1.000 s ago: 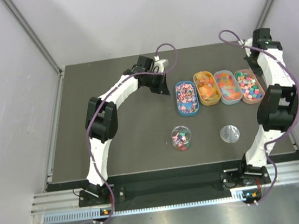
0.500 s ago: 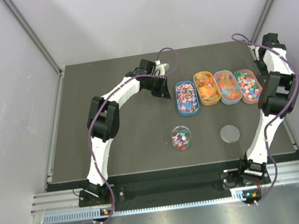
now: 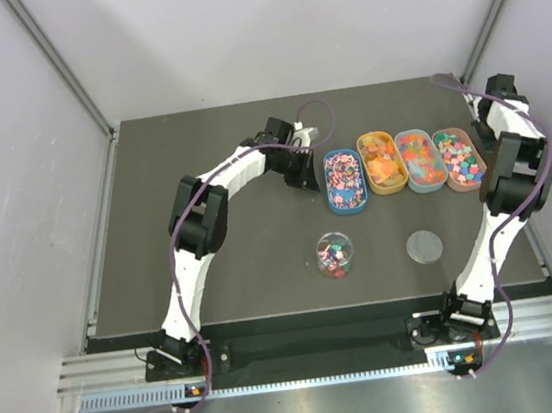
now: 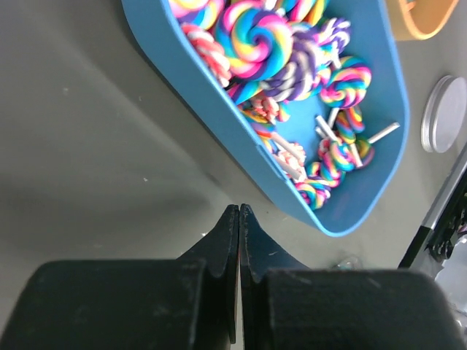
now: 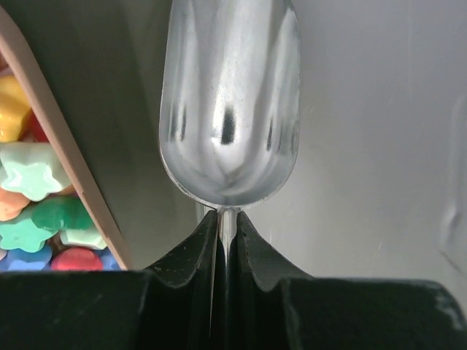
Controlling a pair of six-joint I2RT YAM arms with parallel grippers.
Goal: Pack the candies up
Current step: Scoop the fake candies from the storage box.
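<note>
Scoop (image 5: 228,102) is empty right now, pinched by its handle in the right jaws. That arm has swung back off the trays over the last second, so it now sits out past the pink tray (image 5: 79,171) at the far right of the bench (image 3: 234,272). Meanwhile the left arm (image 3: 240,158) crept in toward the blue tray (image 4: 219,109). Its jaws are shut tight on nothing, tips just beside the tray wall, and I can't tell if they touch it.

Candies (image 3: 345,180) mostly sit in the four oval trays lined up at the back: lollipop swirls in the blue one, little stars in the pink one. Some are already in the clear cup (image 3: 335,256) nearer the front, with its lid (image 3: 424,246) lying apart to the right.

My read: no scoopful is headed anywhere at the moment, and the right arm looks like it's coming down beside the pink tray. With the lid off, packing's partway at best.
</note>
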